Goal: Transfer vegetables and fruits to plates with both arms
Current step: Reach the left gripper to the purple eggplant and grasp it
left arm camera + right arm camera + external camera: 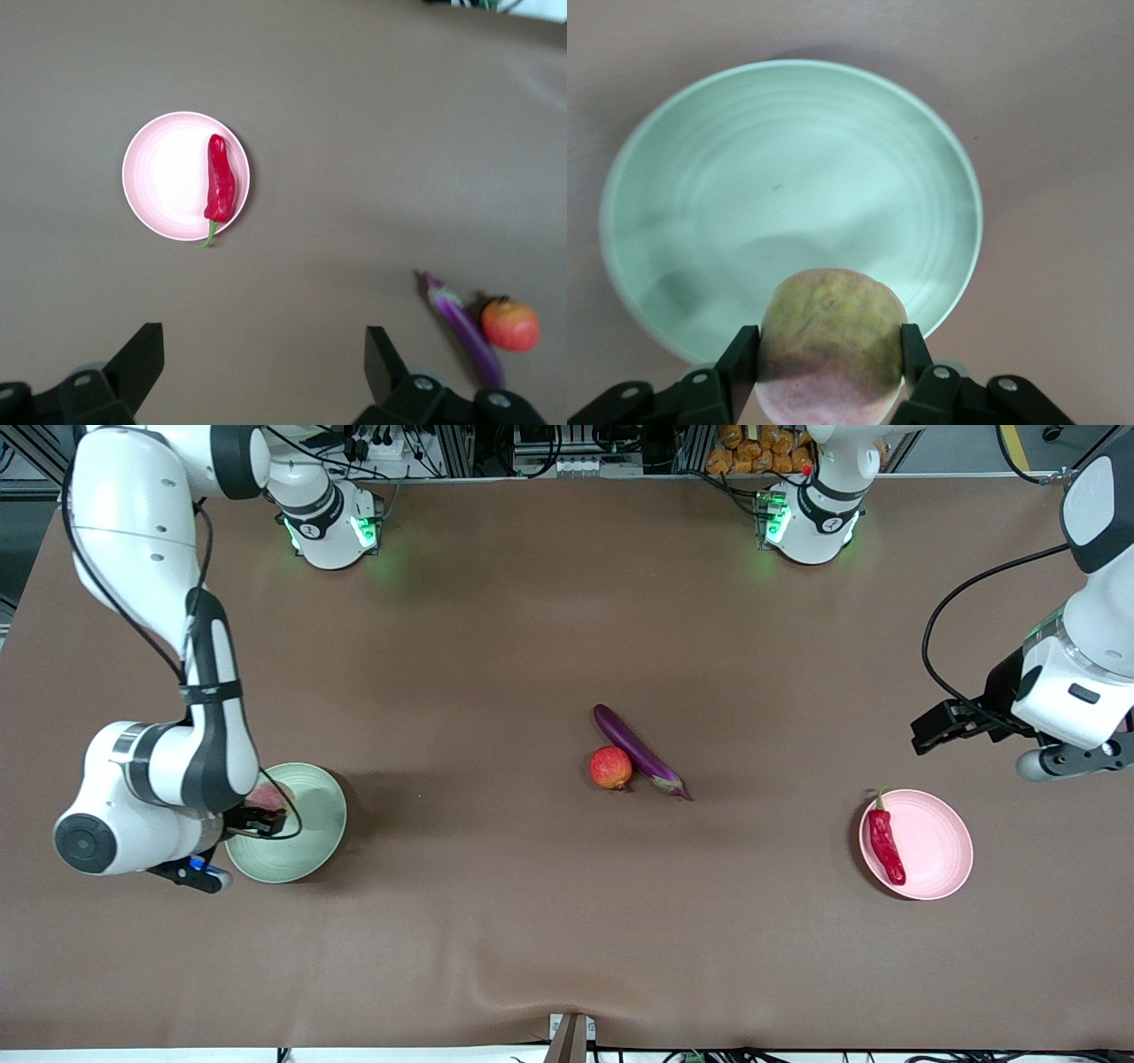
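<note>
My right gripper [255, 817] is shut on the pinkish-tan peach [267, 798] and holds it over the edge of the pale green plate [310, 846]. In the right wrist view the peach [831, 341] sits between both fingers above the green plate [788, 195]. The red chili [886, 846] lies on the pale pink plate [935, 841]. My left gripper [926, 735] is open and empty, up over bare table near the pink plate [168, 177]. The purple eggplant [640, 751] and the red-orange apple [610, 768] lie touching at the table's middle.
The left wrist view also shows the chili [219, 181], the eggplant [465, 323] and the apple [510, 324]. A brown cloth [496, 921] covers the table. Both arm bases stand along the edge farthest from the front camera.
</note>
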Available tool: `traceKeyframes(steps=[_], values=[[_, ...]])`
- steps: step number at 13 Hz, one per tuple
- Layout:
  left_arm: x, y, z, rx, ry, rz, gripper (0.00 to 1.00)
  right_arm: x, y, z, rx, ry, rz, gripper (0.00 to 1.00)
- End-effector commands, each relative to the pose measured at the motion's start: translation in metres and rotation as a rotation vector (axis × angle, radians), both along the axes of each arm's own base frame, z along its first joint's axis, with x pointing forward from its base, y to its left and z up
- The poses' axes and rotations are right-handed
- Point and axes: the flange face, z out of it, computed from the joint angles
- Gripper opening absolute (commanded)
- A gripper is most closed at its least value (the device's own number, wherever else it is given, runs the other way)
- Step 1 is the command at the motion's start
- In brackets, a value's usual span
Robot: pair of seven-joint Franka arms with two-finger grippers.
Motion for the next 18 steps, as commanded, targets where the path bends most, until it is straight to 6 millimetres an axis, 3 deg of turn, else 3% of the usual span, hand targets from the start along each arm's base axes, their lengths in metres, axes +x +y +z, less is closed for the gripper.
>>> traceKeyframes(steps=[1, 2, 3, 5, 8, 9, 12, 14, 16, 18], values=[[-0.013, 0.001, 0.023, 0.073, -0.014, -0.060, 1.00, -0.015, 0.005, -0.028, 0.009, -0.010, 0.024, 0.11], [-0.017, -0.004, 0.030, 0.076, -0.022, -0.069, 1.00, -0.018, 0.007, -0.034, 0.014, -0.006, 0.019, 0.16], [-0.020, -0.006, 0.034, 0.078, -0.029, -0.067, 1.00, -0.019, 0.006, -0.035, 0.016, -0.001, 0.016, 0.29], [-0.028, -0.011, 0.045, 0.084, -0.043, -0.084, 1.00, -0.020, 0.009, -0.034, 0.018, 0.006, 0.004, 1.00], [-0.044, -0.032, 0.062, 0.083, -0.068, -0.133, 1.00, -0.011, 0.018, -0.006, 0.040, 0.026, 0.014, 1.00], [-0.053, -0.043, 0.056, 0.093, -0.050, -0.149, 1.00, -0.008, 0.019, 0.004, 0.044, 0.029, 0.016, 1.00], [-0.068, -0.048, 0.056, 0.110, -0.042, -0.143, 1.00, -0.001, 0.027, 0.026, 0.051, 0.032, 0.031, 1.00], [-0.075, -0.071, 0.040, 0.088, -0.016, -0.143, 1.00, -0.001, 0.034, 0.029, 0.069, 0.029, 0.029, 1.00], [-0.080, -0.098, 0.020, 0.083, -0.013, -0.099, 1.00, 0.001, 0.046, 0.045, 0.110, 0.037, -0.046, 1.00], [-0.086, -0.131, -0.014, 0.074, -0.018, -0.070, 1.00, -0.003, 0.071, 0.054, 0.128, 0.088, -0.138, 1.00]])
